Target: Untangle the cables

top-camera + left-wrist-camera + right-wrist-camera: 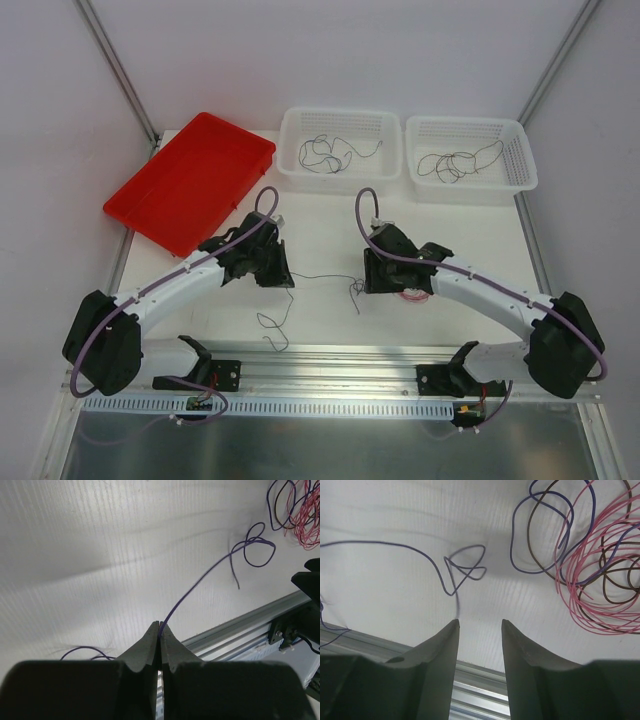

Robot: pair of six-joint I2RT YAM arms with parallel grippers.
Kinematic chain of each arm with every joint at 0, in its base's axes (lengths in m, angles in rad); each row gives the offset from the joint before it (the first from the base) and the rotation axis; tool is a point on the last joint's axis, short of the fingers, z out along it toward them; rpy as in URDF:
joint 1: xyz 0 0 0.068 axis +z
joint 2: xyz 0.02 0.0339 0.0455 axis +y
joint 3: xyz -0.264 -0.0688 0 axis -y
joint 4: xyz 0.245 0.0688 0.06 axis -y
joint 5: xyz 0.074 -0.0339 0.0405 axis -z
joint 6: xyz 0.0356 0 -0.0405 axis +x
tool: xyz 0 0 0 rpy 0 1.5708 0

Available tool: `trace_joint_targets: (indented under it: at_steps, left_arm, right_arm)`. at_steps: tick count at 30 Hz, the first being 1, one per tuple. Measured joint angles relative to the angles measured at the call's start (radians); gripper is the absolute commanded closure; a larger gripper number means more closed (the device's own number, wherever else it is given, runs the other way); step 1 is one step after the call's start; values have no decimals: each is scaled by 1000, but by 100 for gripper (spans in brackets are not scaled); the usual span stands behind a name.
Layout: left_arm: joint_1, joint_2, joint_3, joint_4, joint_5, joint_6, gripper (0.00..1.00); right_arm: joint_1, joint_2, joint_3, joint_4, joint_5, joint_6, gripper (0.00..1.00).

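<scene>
Purple cable lies out on the bench, left of the tangle and apart from it, though it has a small knotted loop in its run; it is pinched partway along in my left tool, clenched tight on it, and the strand arcs away from there toward the tangle; my right tool is released, nothing between the fingers, tips hanging just short of that loop; the tangle itself is pink, brown and purple strands coiled over one another, right beside the loop, clearly not sorted; beyond the tangle, at the far edge, two white baskets each hold some thin dark cables, so I judge part of the job is already done; red tray sits far left of the tangle, looks bare; left to do, as I read it: open the loop in the purple one, bin it, then work through the pink and brown pile; roughly midway, hard to say closer.
</scene>
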Motion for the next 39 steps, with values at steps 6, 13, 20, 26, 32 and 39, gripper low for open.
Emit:
trace_joint_targets:
  at_steps: [6,13,20,26,32,39]
  left_arm:
    - [0,10,-2,13,-16,2,100]
    - [0,12,-20,19,-16,3,100]
    - [0,14,-21,21,-17,6,100]
    - [0,14,-21,21,-16,7,100]
    - [0,14,-21,21,-17,7,100]
    - [1,11,-21,12,-43,17,100]
  right_arm:
    - [0,-61,8,-38,-2,-38,59]
    - [-12,-67,15,-16,-21,-152,67]
    - [-38,-5,-4,66,-89,-337,64]
    - [-40,67,-8,128,-173,-455,63]
    - [-40,167,-5,158,-217,-517,64]
    - [-43,216,-1,172,-221,-533,99]
